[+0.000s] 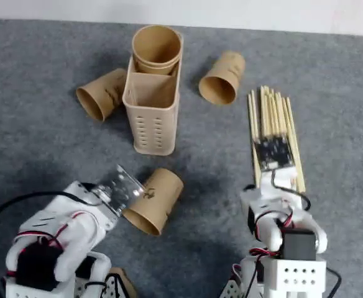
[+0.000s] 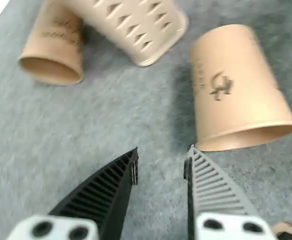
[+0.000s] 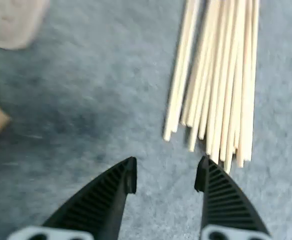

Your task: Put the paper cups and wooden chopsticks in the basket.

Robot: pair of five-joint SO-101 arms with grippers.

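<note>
A beige slotted basket [image 1: 150,118] stands mid-table with stacked paper cups [image 1: 156,48] in its far compartment. Three more paper cups lie on their sides: one left of the basket [image 1: 101,93], one to its right [image 1: 220,77], and one in front of it [image 1: 155,200]. My left gripper [image 2: 162,162] is open, just short of the rim of that near cup [image 2: 236,90], with nothing between its fingers. A bundle of wooden chopsticks [image 1: 275,124] lies on the right. My right gripper [image 3: 167,172] is open at the near ends of the chopsticks [image 3: 221,75], holding nothing.
Grey carpet [image 1: 38,155] covers the table. The left arm [image 1: 69,236] and right arm [image 1: 281,242] sit at the near edge. The basket's side [image 2: 136,22] and the left-hand cup [image 2: 53,47] lie beyond my left gripper.
</note>
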